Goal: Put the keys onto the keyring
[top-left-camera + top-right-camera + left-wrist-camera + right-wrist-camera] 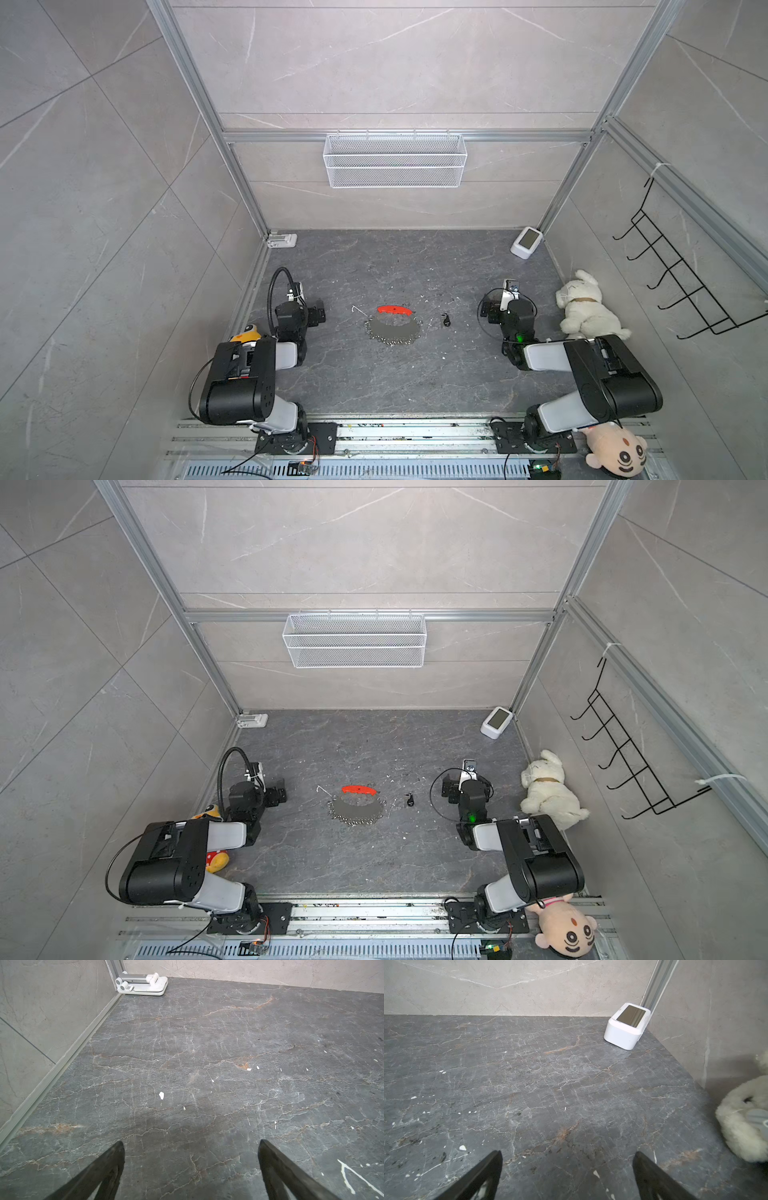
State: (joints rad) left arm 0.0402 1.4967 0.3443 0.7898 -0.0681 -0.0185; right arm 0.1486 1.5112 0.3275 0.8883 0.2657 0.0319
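**On the dark grey veined stone tabletop: left gripper and right gripper both spread wide, nothing between the jaws**

Containers: just one, a white wire-mesh basket hung on the back rail, well above the tabletop. Only mesh and wall show through it in both top views.

Task items: the large thin wire keyring, strung with small silver metal pieces, lies flat mid-table between the two arms. Its curved red plastic bar is on the far side. The small black key lies on the tabletop right of the keyring, apart from it and not threaded. It sits between the keyring and the right gripper.

In the way: a small white bent wire sits just left of the red bar, between the left gripper and the keyring. Can't tell if it touches the ring. Only bare tabletop with white flecks lies between the right gripper and the key.

Left wrist view: fingers apart over bare stone, white folded stand in the back left corner.

Right wrist view: fingers apart, white box with a screen in the back right corner. A white plush dog lies against the right wall.

Also around:
- black wire hook rack on the right wall
- pink-faced plush doll at the right arm's base
- yellow-and-red plush behind the left arm
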